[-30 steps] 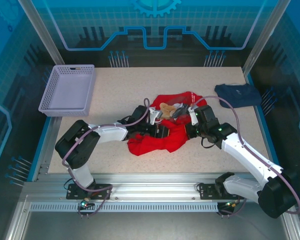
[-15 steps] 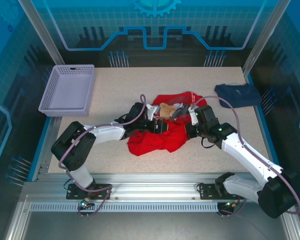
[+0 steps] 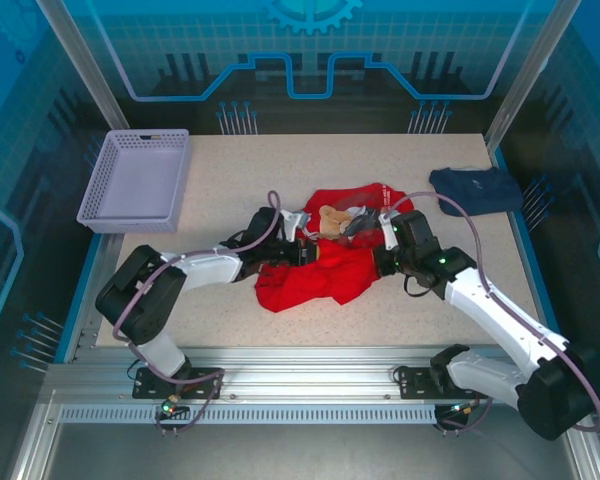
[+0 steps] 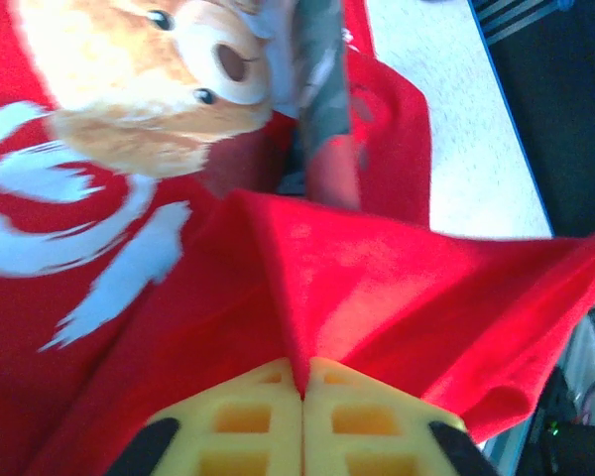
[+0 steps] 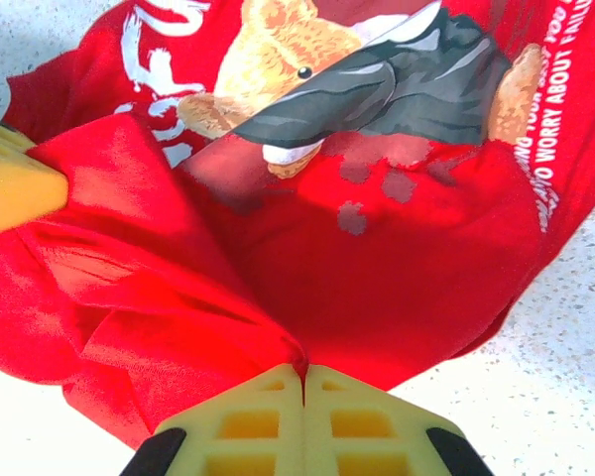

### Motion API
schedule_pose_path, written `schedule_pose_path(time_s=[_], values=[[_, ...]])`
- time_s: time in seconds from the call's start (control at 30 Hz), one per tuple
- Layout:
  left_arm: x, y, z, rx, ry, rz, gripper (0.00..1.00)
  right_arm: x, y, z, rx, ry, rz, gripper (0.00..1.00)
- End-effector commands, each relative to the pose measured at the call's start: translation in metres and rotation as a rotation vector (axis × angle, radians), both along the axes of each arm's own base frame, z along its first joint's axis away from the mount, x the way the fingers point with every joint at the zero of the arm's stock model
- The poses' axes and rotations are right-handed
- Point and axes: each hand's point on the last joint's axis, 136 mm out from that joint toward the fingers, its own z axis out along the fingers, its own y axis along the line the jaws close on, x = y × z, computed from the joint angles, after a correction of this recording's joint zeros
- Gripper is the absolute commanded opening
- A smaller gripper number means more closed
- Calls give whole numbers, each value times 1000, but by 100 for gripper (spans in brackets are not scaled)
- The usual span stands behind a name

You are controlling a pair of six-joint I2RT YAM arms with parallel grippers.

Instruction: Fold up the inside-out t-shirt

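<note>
Two pinches | left fingers (image 4: 240, 421) clamp t-shirt (image 3: 315, 282) fold | right fingers (image 5: 243, 418) likewise | crumpled, bear print (image 5: 278, 59) up

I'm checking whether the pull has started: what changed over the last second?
The left gripper closed on the shirt, moving only slightly across the table. The right gripper stayed where it was, shut on the shirt. The shirt's outline, the basket and the navy garment look unchanged.
</note>
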Motion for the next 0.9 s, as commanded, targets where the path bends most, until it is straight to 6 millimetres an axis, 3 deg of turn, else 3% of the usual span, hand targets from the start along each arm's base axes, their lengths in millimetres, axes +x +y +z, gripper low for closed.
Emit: schedule_pose_path(time_s=[0.0,0.3,0.4,0.53,0.6,0.73,0.87], values=[[2,21,17,-36,-16,58,0,3,-11,18,14,-100,-21,0],[-8,45,54,-57,-49,82,0,-10,30,58,198,-271,195,0],[-9,50,84,-76,-119,92,0,-10,42,84,245,-354,246,0],[-8,62,140,-96,-260,146,0,-3,55,127,306,-475,276,0],[-8,73,168,-88,-339,191,0,-2,64,140,325,-499,306,0],[-12,100,216,-37,-478,277,0,-18,99,145,316,-501,471,0],[-12,131,233,29,-516,364,0,-40,127,135,306,-492,593,0]])
